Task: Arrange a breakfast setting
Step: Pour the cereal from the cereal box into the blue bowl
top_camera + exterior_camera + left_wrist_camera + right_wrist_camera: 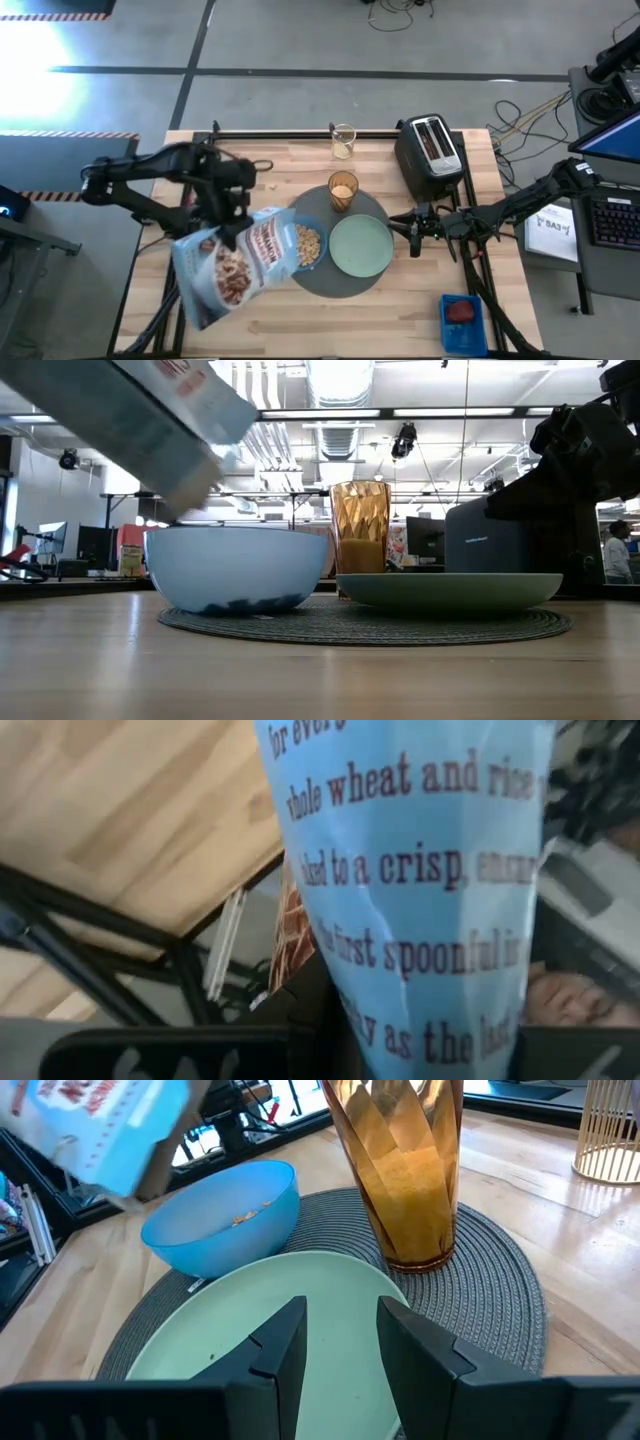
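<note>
A round dark-grey mat [340, 285] lies mid-table. On it stand a small blue bowl [307, 245] with cereal in it, a pale green plate [362, 246] and a glass of orange drink [342, 190]. My left gripper [235, 228] is shut on a blue cereal bag [235, 268], which slants over the bowl's left side. The bag's lower end [190, 470] hangs just above the bowl [238, 568]. My right gripper [340, 1350] stands open at the plate's right rim [270, 1295], nothing between its fingers. My left gripper holds the cereal bag by its far long edge [243, 226], about midway along, coming from above and the far side. The bag is lifted clear and tilted, its open end lowest, toward the bowl. In the wrist view the printed blue panel [420, 920] hides the place of contact.
A black toaster [430, 150] stands at the far right of the table. A pale wire holder [343, 140] is at the far edge. A blue tray [462, 315] with something red in it sits at the near right. Bare wood lies near and left of the mat.
</note>
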